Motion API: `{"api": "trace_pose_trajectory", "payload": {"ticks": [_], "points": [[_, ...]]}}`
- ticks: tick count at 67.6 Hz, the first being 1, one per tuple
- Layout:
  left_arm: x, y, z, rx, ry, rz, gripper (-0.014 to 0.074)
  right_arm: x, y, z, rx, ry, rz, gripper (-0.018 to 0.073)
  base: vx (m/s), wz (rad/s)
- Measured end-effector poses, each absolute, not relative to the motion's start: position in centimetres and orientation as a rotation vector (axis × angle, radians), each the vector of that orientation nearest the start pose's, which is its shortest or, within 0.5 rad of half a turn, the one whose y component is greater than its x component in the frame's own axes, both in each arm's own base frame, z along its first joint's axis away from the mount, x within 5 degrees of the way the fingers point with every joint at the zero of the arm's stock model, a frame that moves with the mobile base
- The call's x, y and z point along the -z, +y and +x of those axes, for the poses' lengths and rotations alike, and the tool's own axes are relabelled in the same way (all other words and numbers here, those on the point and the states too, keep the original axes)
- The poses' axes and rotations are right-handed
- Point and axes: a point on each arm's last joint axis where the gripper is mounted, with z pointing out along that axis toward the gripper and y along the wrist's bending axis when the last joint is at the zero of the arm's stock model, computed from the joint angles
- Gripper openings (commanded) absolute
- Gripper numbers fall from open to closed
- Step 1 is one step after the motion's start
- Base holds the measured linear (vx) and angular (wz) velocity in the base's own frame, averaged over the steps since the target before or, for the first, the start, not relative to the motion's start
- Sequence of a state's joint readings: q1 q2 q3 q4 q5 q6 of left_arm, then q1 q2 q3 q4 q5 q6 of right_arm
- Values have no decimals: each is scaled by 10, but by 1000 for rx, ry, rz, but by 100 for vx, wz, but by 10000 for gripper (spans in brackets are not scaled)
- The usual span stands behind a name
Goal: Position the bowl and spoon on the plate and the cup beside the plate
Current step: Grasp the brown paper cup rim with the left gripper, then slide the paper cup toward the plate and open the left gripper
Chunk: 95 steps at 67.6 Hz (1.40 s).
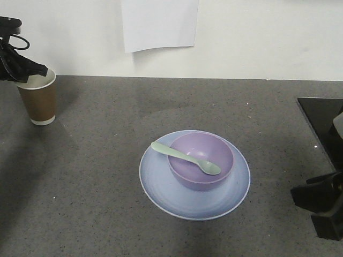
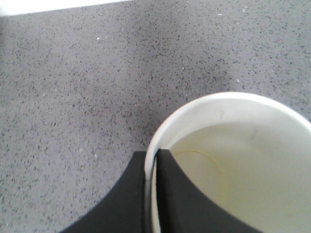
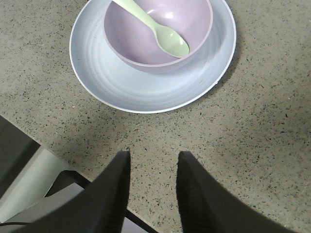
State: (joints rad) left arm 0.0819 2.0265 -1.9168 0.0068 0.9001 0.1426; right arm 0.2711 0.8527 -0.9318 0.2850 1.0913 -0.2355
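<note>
The pale blue plate (image 1: 166, 187) lies mid-table with the lavender bowl (image 1: 201, 171) near its middle, toward the back. The mint-green spoon (image 1: 185, 157) rests across the bowl, scoop inside, handle over the left rim. In the right wrist view the plate (image 3: 107, 87), bowl (image 3: 146, 43) and spoon (image 3: 160, 31) sit ahead of my right gripper (image 3: 153, 158), which is open and empty near the table's right edge (image 1: 321, 201). The brown paper cup (image 1: 38, 96) is at the far left. My left gripper (image 1: 29, 69) is shut on the cup's rim (image 2: 154, 145), one finger inside, one outside.
A white paper sheet (image 1: 159, 24) hangs on the back wall. A black panel (image 1: 321, 115) lies at the table's right edge. Grey speckled tabletop (image 1: 96, 160) stretches between cup and plate.
</note>
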Motion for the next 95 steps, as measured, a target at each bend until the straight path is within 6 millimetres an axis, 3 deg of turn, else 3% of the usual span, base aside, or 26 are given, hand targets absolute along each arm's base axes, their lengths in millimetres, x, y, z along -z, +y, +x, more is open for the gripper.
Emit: {"api": "trace_pose_trajectory", "payload": {"ticks": [15, 46, 53, 73, 87, 95], "points": [[-333, 25, 442, -9, 2509, 133, -8, -355, 60, 130, -385, 2413, -564, 232, 0, 0], [-397, -33, 386, 88, 2434, 326, -8, -355, 60, 130, -385, 2413, -564, 232, 0, 0], [-393, -40, 370, 126, 2420, 352, -8, -355, 60, 130, -385, 2413, -564, 232, 0, 0], [-352, -62, 320, 244, 2405, 391, -8, -355, 60, 130, -385, 2413, -564, 232, 0, 0], [-324, -81, 309, 309, 2427, 432, -8, -355, 60, 130, -385, 2413, -564, 232, 0, 0], [-319, -89, 307, 325, 2416, 449, -8, -355, 60, 130, -385, 2413, -564, 232, 0, 0]]}}
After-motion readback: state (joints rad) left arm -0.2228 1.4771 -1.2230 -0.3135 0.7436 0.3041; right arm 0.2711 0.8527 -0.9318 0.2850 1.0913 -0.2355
